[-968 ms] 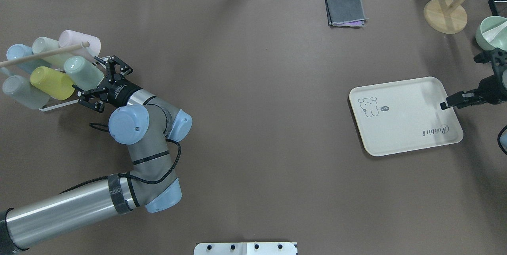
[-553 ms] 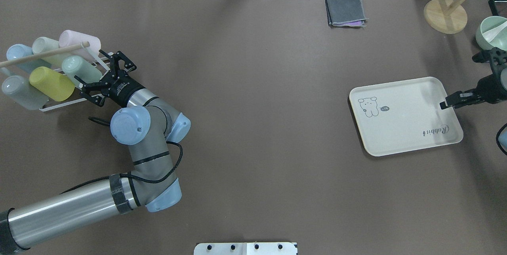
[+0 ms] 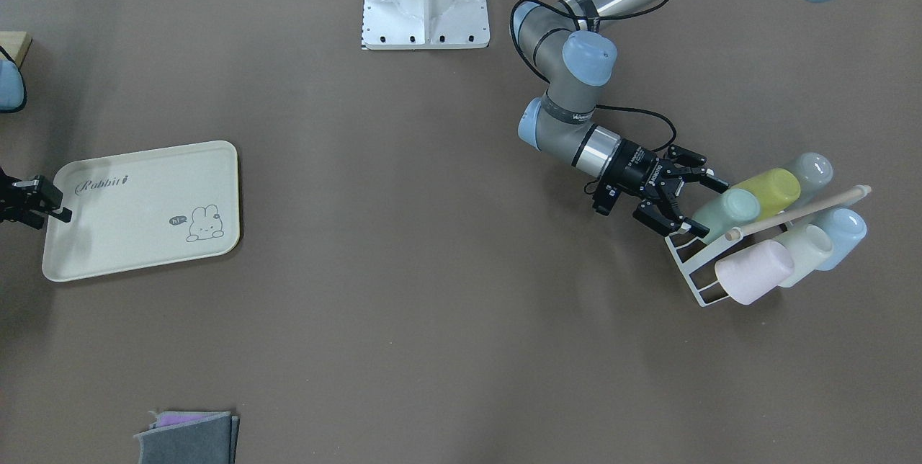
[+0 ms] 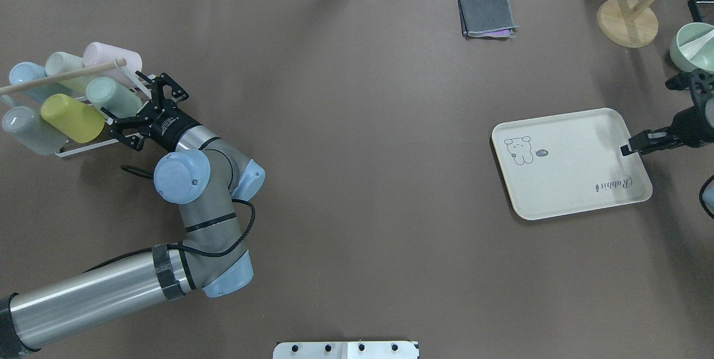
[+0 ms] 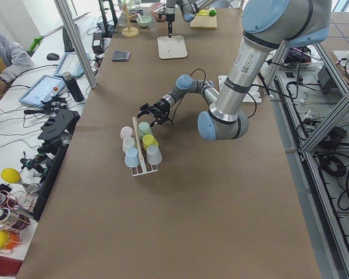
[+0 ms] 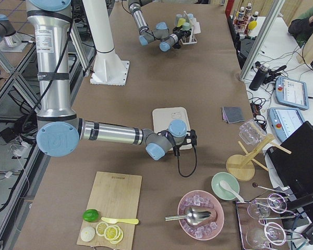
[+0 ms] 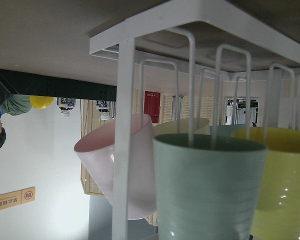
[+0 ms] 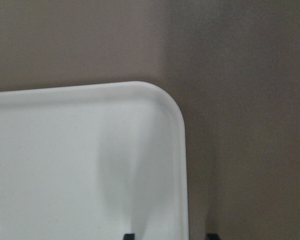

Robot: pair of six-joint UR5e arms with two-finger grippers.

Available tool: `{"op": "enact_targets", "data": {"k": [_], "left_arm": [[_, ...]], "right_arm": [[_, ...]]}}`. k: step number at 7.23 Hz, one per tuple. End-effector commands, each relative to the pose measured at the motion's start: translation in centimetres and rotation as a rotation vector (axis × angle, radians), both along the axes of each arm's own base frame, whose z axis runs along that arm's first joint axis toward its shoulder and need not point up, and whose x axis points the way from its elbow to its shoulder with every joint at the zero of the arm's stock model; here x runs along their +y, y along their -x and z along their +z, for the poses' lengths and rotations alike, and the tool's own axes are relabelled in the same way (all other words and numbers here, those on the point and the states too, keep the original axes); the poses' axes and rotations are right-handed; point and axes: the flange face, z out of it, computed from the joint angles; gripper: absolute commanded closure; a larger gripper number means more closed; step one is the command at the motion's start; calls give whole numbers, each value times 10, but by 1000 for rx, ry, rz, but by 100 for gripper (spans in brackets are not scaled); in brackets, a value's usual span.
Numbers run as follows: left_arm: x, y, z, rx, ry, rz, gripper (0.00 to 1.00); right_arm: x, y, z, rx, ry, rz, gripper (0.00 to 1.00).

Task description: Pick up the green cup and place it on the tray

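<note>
Fingers, left gripper [image 4: 138, 103]: spread, flanking green cup [image 4: 109, 96] on rack [image 4: 78, 150].
Fingers, right gripper [image 4: 626, 149]: apart, astride tray [image 4: 563, 180] right rim.

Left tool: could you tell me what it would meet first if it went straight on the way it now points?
Most likely the green cup, side facing the left tool on the white rack; a rack wire beside it may touch a finger first.

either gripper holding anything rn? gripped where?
Nothing held. Left gripper is open at the green cup's side, not clamped; right gripper hovers open at the tray edge.
</note>
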Motion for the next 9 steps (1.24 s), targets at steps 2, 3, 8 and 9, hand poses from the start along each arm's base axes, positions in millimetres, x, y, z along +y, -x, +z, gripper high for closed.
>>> {"op": "enact_targets", "data": {"k": [2,3,8,9], "left_arm": [[1,2,11,-15,7,0,3],[0,3,13,-20,7,-1,3],[1,8,21,-37,15,-2,5],[2,10,24,-40,18,-2,5]], "right_arm": [[1,1,2,-1,4,-4,55],[1,1,2,-1,4,-4,62],[2,7,-10,-47,12,-41,100],[1,4,-14,-71,57,-21,100]]}}
